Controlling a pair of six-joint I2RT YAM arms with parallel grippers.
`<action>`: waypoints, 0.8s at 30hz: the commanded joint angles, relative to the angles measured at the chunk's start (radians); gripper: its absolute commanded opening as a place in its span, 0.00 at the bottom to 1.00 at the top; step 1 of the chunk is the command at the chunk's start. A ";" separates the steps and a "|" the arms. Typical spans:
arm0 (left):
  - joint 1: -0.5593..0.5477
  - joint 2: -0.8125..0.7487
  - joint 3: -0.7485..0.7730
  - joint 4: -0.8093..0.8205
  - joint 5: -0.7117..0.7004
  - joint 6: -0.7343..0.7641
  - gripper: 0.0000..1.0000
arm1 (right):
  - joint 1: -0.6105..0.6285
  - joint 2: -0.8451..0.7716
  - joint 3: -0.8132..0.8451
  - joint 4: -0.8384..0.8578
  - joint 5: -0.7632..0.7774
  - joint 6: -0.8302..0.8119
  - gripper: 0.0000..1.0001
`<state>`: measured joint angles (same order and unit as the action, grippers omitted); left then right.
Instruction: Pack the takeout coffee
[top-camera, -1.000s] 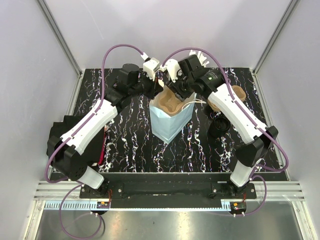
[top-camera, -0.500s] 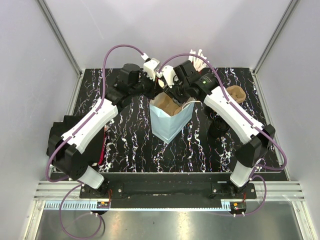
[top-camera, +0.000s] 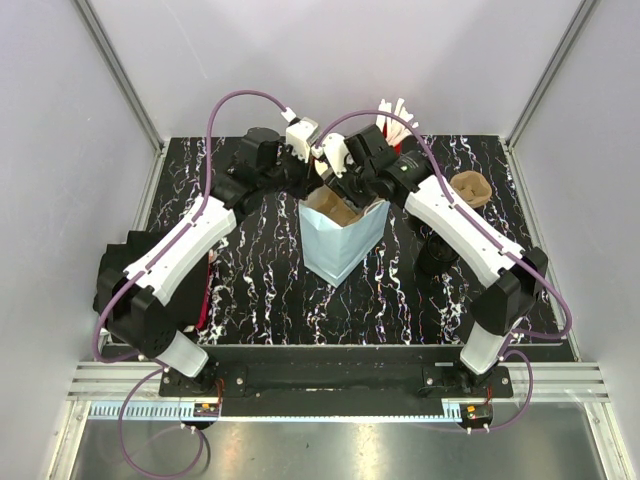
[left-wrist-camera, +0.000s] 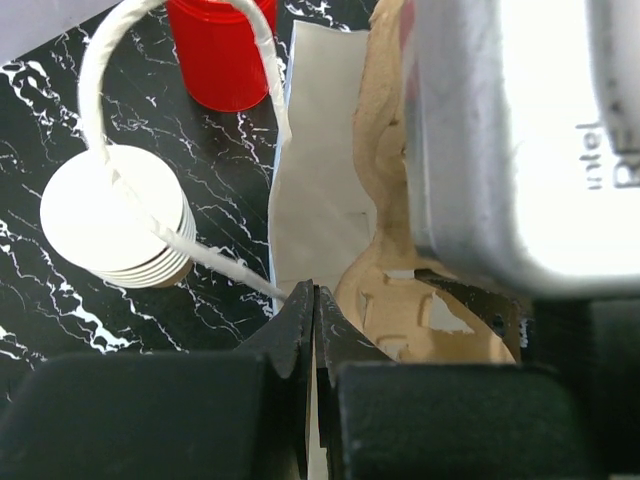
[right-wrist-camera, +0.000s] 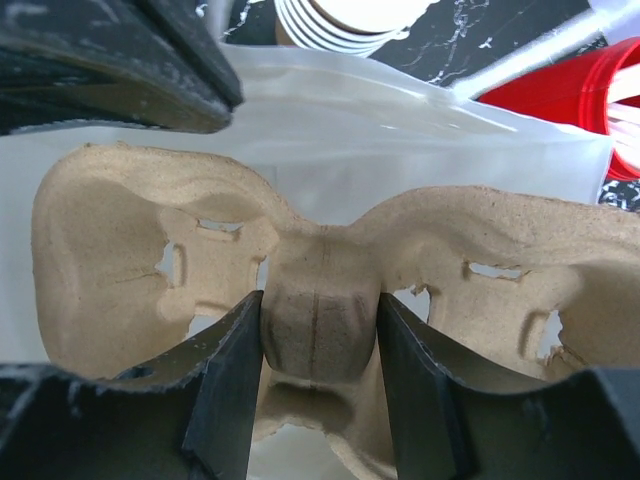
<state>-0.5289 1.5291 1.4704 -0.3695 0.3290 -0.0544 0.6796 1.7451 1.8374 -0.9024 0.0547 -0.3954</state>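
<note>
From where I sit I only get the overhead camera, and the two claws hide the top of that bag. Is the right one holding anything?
Observer: Yes. The right gripper is clamped on the centre ridge of a pulp cup carrier sitting inside the bag.
Operator: And the left claw?
Observer: The left gripper is shut on the bag's rim, pinching the paper.
Operator: Any coffee in the carrier?
Observer: None; the two pockets the right wrist camera shows hold no cup.
</note>
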 joint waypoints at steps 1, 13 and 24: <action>-0.019 -0.001 0.051 0.075 0.030 -0.002 0.00 | 0.049 0.018 -0.047 -0.018 0.039 -0.033 0.53; -0.022 0.002 0.050 0.076 0.027 -0.004 0.00 | 0.095 0.011 -0.099 -0.009 0.082 -0.065 0.53; -0.023 -0.009 0.036 0.084 0.022 -0.002 0.00 | 0.095 0.028 -0.093 0.020 -0.003 -0.020 0.53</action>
<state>-0.5232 1.5425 1.4704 -0.4488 0.3206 -0.0559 0.7052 1.7382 1.7683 -0.8539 0.1333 -0.3576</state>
